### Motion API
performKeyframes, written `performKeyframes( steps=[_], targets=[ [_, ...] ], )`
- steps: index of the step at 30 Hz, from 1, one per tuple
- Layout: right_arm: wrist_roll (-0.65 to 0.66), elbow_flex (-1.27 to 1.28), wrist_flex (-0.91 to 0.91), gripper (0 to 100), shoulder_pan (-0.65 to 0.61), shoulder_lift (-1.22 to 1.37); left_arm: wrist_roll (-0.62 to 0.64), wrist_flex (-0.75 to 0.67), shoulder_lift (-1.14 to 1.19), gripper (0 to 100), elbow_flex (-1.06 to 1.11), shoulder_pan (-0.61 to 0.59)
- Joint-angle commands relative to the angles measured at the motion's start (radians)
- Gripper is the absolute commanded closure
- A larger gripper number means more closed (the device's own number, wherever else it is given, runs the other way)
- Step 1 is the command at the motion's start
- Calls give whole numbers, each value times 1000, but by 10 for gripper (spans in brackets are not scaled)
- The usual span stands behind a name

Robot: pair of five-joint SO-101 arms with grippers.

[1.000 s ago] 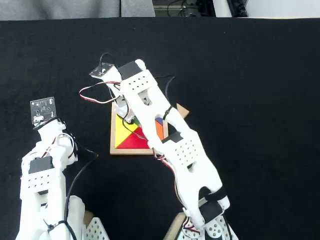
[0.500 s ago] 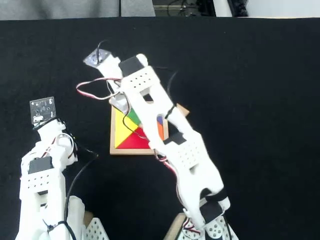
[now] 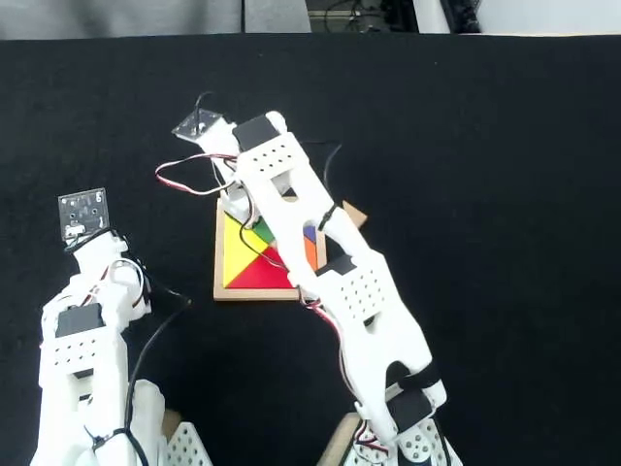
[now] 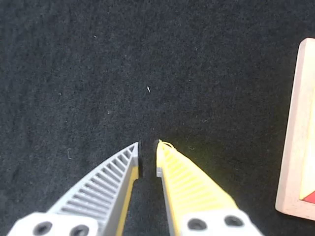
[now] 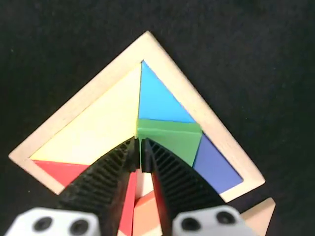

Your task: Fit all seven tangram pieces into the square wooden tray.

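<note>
A black cloth [image 3: 505,194] covers the table from side to side. Beyond the cloth's far edge, toward the left, there is grey fabric [image 3: 116,17]. Behind the middle of that edge sits dark equipment [image 3: 388,14] with cables, and toward the right a white surface [image 3: 553,15]. A tiny white speck [image 4: 148,89] lies on the cloth.

A robotics lab bench, shown by the black-clothed table [image 3: 505,194], white printed arms [image 3: 359,301] (servo wires [image 3: 179,175] bare) and cables [image 3: 388,15] behind.
</note>
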Motion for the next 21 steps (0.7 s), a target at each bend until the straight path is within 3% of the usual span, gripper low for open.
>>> performKeyframes(
  steps=[1, 10, 21],
  targets=[
    [-12, -97, 25, 988, 12, -31, -5, -15, -6, 927, -5, 10],
    [-71, -176, -77, 987, 37, 33, -5, -15, -6, 927, -5, 10],
    [-43, -228, 12, 988, 37, 114, -5, -15, -6, 927, -5, 10]
  ],
)
